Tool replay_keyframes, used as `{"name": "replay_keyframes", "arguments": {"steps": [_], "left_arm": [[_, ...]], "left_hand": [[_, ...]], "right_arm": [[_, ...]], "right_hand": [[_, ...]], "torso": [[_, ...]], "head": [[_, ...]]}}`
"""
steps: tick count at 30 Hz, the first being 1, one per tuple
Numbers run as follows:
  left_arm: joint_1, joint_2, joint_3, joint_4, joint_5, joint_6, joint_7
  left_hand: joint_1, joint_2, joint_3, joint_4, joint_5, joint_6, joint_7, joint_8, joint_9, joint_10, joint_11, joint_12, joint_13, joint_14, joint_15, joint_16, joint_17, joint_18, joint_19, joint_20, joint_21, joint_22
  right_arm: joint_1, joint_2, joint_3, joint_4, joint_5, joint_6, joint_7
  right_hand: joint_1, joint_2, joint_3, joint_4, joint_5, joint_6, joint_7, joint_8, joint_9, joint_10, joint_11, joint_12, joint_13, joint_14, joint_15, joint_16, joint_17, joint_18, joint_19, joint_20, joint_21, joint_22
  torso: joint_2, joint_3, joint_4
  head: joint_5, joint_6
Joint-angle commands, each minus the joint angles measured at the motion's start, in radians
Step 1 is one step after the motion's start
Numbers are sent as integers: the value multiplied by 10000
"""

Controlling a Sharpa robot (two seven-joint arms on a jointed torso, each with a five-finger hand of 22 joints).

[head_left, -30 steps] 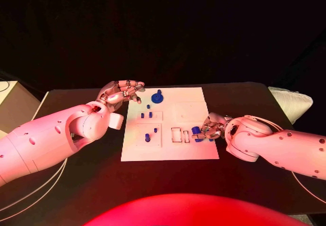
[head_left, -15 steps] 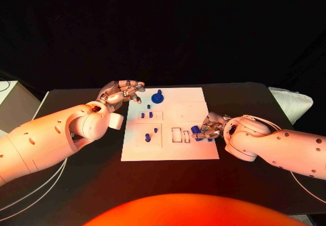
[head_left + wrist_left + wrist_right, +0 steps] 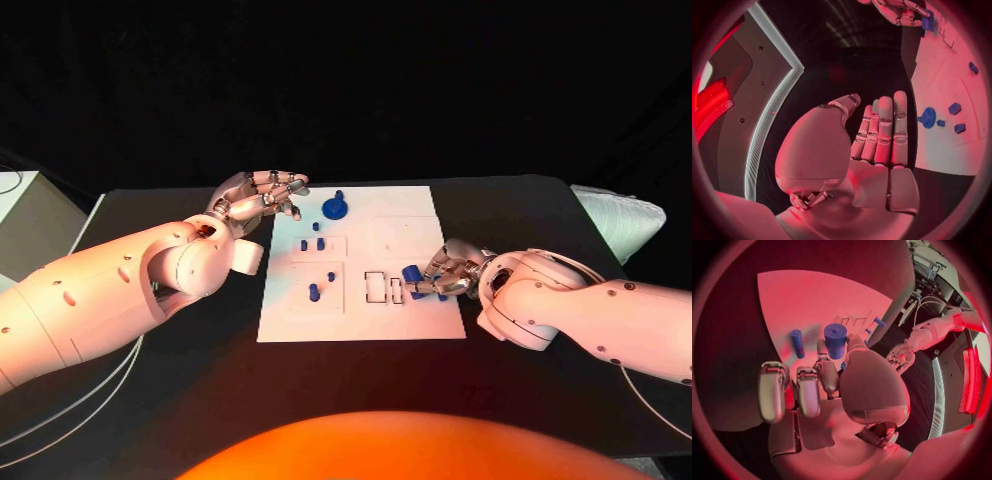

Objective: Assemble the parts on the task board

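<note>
White and flat, the rectangular task board lies in the middle of the black table in the head view, and the right hand rests at its right edge with a short blue cylinder part pinched in its fingertips, just beside a pair of narrow rectangular slots; that placing suggests the part is being brought toward a seat there. A blue round part with a stem stands near the far edge of the board, small blue pegs sit on its left side and another blue peg sits lower left. Over the far left corner the left hand hovers with nothing in it, fingers loosely curled, probably waiting clear of the work. Bare table lies well apart on both sides, so each arm has room to draw back. From the left wrist view, the left hand shows its fingers straight and close together, empty, beside the board's edge, with the round stemmed part near the fingertips. The right wrist view shows the right hand gripping the blue cylinder at its fingertips above the board, a slimmer blue rod just beside it, so a careless descent could knock that neighbour.
</note>
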Motion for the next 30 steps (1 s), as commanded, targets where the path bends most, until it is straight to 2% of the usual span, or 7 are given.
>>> {"name": "replay_keyframes", "arguments": {"steps": [1,10,13,17,23,30], "left_arm": [[-5,20,8,12,39,204,27],[-5,20,8,17,39,203,30],[-5,19,8,16,39,199,31],[-4,24,8,20,39,198,32],[-4,30,8,27,39,205,30],[-4,26,8,34,39,206,26]], "left_hand": [[76,-14,5,27,0,-9,5,57,-11,-76,-14,31,-9,-52,-17,-49,-16,135,-4,-14,-61,-9],[76,-14,5,27,0,-9,5,57,-11,-76,-14,31,-9,-52,-17,-49,-16,135,-4,-14,-61,-9],[76,-14,5,27,0,-9,5,57,-11,-76,-14,31,-9,-52,-17,-49,-16,135,-4,-14,-61,-9],[76,-14,5,27,0,-9,5,57,-11,-76,-14,31,-9,-52,-17,-49,-16,135,-4,-14,-61,-9],[73,-10,-3,49,1,-14,5,67,-14,-82,-13,38,-11,-51,-16,-54,-19,136,0,-12,-73,-16],[69,-8,-7,57,1,-16,6,70,-16,-83,-13,41,-11,-51,-15,-56,-20,136,1,-11,-77,-18]], "right_arm": [[69,-19,16,186,480,-355,71],[169,130,35,412,667,-379,97],[180,207,36,385,679,-233,89],[196,424,32,234,687,88,67],[194,768,4,-64,674,394,47],[165,1126,-25,-367,579,650,32]], "right_hand": [[53,29,57,-18,57,57,-4,29,-3,50,7,44,643,912,-49,47,2005,-77,321,-18,30,1178],[38,22,55,-14,44,78,-10,41,1,60,2,58,653,914,-54,50,2014,-81,329,-21,45,1196],[18,22,56,-12,7,103,-19,55,7,75,-6,83,670,924,-61,68,2062,-94,355,-27,92,1249],[-56,16,44,-10,-172,112,-26,63,13,72,-13,46,660,920,-69,63,2045,-93,351,-38,92,1254],[-108,31,39,-6,-275,110,-25,65,16,66,-12,18,652,915,-71,56,2026,-89,341,-41,78,1243],[-196,44,20,-5,-387,107,-24,70,22,53,-9,-34,631,910,-68,50,2012,-88,335,-42,73,1244]], "torso": [[1,-2,0],[18,-7,5],[15,-13,9],[2,-28,-3],[23,-3,7],[21,-12,21]], "head": [[9,2],[49,2],[59,2],[78,2],[80,2],[105,2]]}}
